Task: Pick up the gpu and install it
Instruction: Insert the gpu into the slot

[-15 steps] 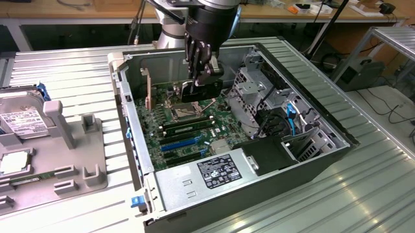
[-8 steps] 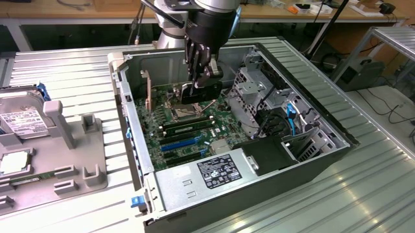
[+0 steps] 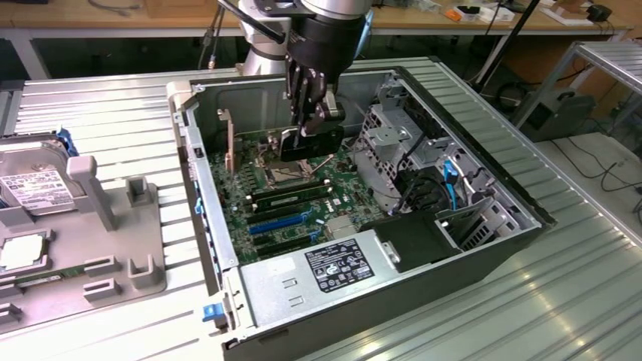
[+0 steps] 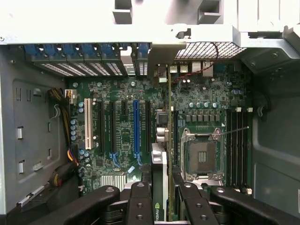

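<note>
Gripper (image 4: 161,199) jaws closed narrow on gpu (image 4: 160,161), held edge-on over motherboard (image 4: 122,140); far edge close to case (image 4: 33,117) rear wall, open slots (image 4: 136,126) alongside.

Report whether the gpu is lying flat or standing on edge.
On edge: the gpu stands edgewise, gripped in the pincer, its board perpendicular to the motherboard. Whether it sits in a slot: cannot tell.

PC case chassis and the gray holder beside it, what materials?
Case chassis: looks like bare sheet steel, matte gray, with folded edges and punched holes. Gray holder: probably moulded or printed plastic, going by the matte surface and thick blocky walls; not certain.
</note>
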### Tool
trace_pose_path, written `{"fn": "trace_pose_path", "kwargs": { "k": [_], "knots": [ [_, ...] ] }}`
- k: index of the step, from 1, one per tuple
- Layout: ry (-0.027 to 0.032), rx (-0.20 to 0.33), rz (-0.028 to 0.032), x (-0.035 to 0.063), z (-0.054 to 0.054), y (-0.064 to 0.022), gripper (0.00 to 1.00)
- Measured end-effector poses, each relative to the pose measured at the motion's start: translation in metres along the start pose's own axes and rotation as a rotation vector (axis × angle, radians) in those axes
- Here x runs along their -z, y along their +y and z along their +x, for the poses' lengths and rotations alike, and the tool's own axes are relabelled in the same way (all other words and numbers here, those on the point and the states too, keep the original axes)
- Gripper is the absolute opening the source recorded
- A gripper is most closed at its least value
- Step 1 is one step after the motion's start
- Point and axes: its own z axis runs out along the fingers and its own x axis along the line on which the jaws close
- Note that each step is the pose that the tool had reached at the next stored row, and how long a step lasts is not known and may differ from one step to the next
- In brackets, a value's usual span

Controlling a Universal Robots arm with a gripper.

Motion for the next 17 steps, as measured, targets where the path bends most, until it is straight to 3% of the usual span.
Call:
{"fn": "trace_pose_path", "kwargs": {
  "k": [5, 11, 17],
  "knots": [
    [0.0, 0.0, 0.0001, -0.0001, 0.0, 0.0, 0.27],
    [0.0001, -0.001, 0.0005, -0.008, 0.001, -0.0003, 0.27],
    [-0.0001, -0.003, 0.0005, -0.0138, 0.009, -0.0009, 0.27]
  ]
}}
